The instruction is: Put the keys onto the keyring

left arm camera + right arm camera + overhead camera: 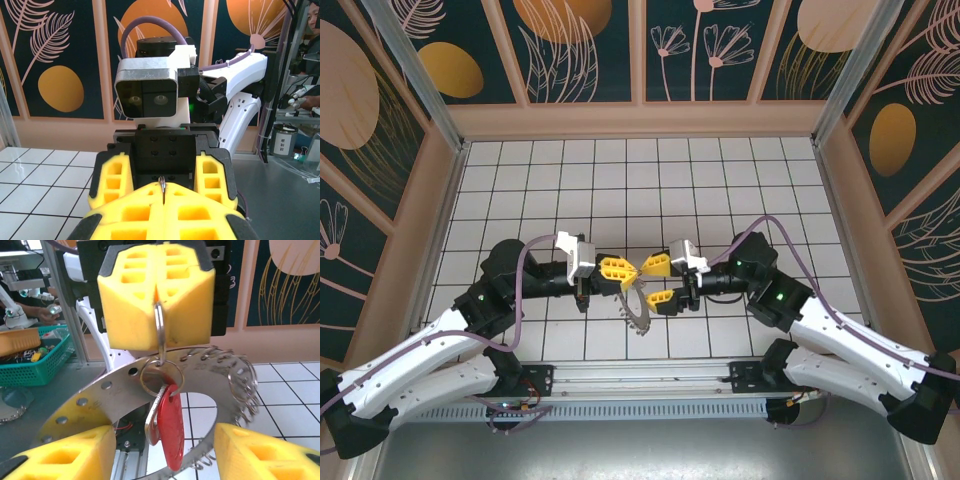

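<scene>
The keyring [95, 402] is a wide, flat silvery loop with a row of holes and several small wire rings [242, 382] along its edge. In the top view it hangs tilted [638, 312] between the arms. My left gripper [156, 292] [629, 270] is shut on a small split ring [159, 325] [162, 186]. A second ring [161, 376] hangs from it and carries the key [172, 432] with its red head, in front of the loop's hollow. My right gripper [165, 455] [650, 282] is open, with one yellow finger [65, 457] on each side of the key and nothing between its pads.
The white tiled floor [620, 180] lies under both arms, walled by patterned panels [580, 50]. A metal rail [640, 375] runs along the near edge by the arm bases. A teal basket [35, 360] of small parts sits off the table.
</scene>
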Robot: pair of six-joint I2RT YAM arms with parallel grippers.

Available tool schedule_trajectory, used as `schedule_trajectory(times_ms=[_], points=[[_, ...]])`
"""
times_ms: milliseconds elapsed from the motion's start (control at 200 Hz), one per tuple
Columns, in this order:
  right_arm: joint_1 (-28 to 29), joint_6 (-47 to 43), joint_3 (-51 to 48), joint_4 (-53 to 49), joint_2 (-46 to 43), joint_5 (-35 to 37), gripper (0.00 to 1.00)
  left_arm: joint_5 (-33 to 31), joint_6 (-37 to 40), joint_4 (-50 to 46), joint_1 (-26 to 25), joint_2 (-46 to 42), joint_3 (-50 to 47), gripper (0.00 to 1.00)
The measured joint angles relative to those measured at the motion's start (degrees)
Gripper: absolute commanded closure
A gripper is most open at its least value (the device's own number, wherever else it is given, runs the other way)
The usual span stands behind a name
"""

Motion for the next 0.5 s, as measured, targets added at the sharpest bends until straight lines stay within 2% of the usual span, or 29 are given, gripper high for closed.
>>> schedule_trajectory(times_ms=[260, 415, 495], points=[[1.0, 0.3, 0.0, 2.4, 1.4, 0.1, 0.65, 0.0, 0.0, 0.0, 0.0, 0.0, 0.0, 1.00], [1.1, 0.3, 0.0, 3.9, 2.2, 0.4, 0.85, 0.0, 0.0, -0.1, 0.0, 0.0, 0.0, 1.00], [1.1, 0.8, 0.0, 4.0, 2.2, 1.1, 0.91, 0.0, 0.0, -0.2, 0.0, 0.0, 0.0, 1.00]])
